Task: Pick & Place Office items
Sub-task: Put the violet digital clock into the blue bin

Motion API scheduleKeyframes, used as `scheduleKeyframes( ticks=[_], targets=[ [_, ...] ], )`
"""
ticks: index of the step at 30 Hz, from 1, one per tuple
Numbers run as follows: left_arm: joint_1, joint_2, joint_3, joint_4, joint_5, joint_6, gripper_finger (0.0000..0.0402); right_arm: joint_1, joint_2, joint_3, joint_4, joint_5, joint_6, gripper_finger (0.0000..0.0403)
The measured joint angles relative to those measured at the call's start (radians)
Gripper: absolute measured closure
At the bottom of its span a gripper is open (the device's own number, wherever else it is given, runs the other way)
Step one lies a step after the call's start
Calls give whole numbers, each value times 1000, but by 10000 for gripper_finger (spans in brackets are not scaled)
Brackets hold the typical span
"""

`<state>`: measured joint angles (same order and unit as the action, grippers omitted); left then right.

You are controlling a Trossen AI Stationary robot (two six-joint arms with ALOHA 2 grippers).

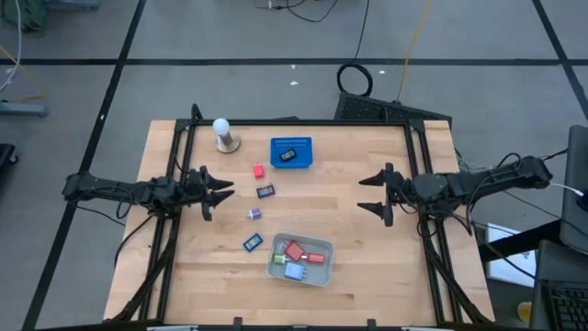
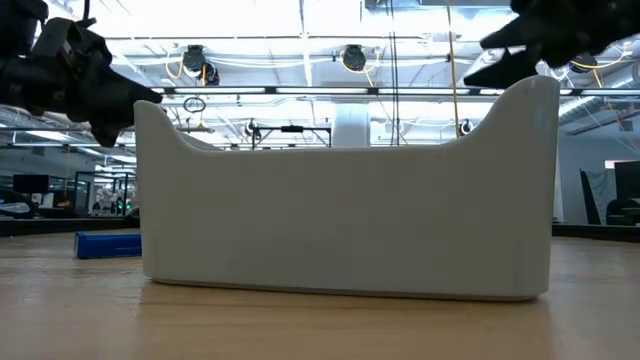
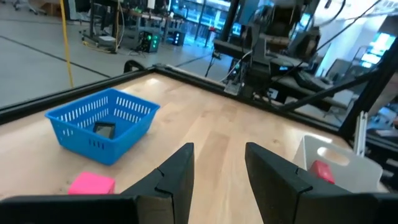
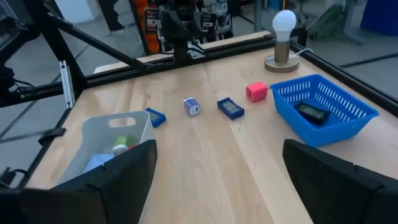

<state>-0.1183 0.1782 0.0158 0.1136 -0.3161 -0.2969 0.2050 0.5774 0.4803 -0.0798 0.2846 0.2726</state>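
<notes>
My left pincer (image 1: 217,192) hangs over the left edge of the pale wooden slatted table (image 1: 367,257), its two dark, matte fingers (image 3: 177,177) spread and holding nothing. My right pincer (image 1: 375,194) hangs by the right edge, fingers (image 4: 127,168) splayed wider still, also unladen.

Just past my left fingertips four small blocky office items lie loose on the bare wood: a red block (image 1: 259,171), a dark blue flat piece (image 1: 265,191), a pale purple cube (image 1: 254,213) and a blue flat piece (image 1: 253,243) nearest the front edge. They form a loose line running from the back toward the front, none touching.

Close to the front edge, about midway along it, sits a smooth white plastic bin (image 1: 322,245) with rounded corners and scooped walls; inside it lie red (image 1: 295,250), green (image 1: 279,259) and light blue (image 1: 294,271) pieces, crowded together.

Toward the back edge stands a blue perforated square plastic basket (image 1: 303,145) with a flat black piece (image 1: 288,155) in it. Beside it, nearer the back left corner, a white round bulb on a metal disc stand (image 1: 222,134) sits upright
</notes>
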Motion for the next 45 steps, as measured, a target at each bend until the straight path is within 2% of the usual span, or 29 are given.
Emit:
scheduleKeyframes(
  ticks=[7, 13, 19, 22, 28, 34, 36, 38, 45],
  targets=[
    [0, 0, 0, 88, 0, -95, 256, 0, -100, -156, 60, -1, -59, 64],
    [1, 0, 0, 165, -3, -305, 256, 0, -182, -256, 62, 6, -90, 64],
    [1, 0, 0, 223, -8, -282, 256, -2, -257, -337, 93, 65, -112, 64],
    [1, 0, 0, 329, -8, -269, 256, -3, -283, -378, 121, 92, -118, 64],
    [1, 0, 0, 542, -2, -133, 256, -3, -304, -421, 143, 144, -53, 64],
    [1, -1, 1, 600, -6, -68, 256, -3, -305, -422, 197, 173, -26, 64],
    [1, 0, 1, 600, -42, -30, 256, -3, -304, -423, 206, 195, -11, 64],
    [1, 0, 1, 607, -73, -70, 256, -3, -304, -424, 206, 217, 8, 64],
    [1, -1, 7, 610, 65, -161, 242, -3, -304, -424, 207, 234, 47, 64]
  ],
)
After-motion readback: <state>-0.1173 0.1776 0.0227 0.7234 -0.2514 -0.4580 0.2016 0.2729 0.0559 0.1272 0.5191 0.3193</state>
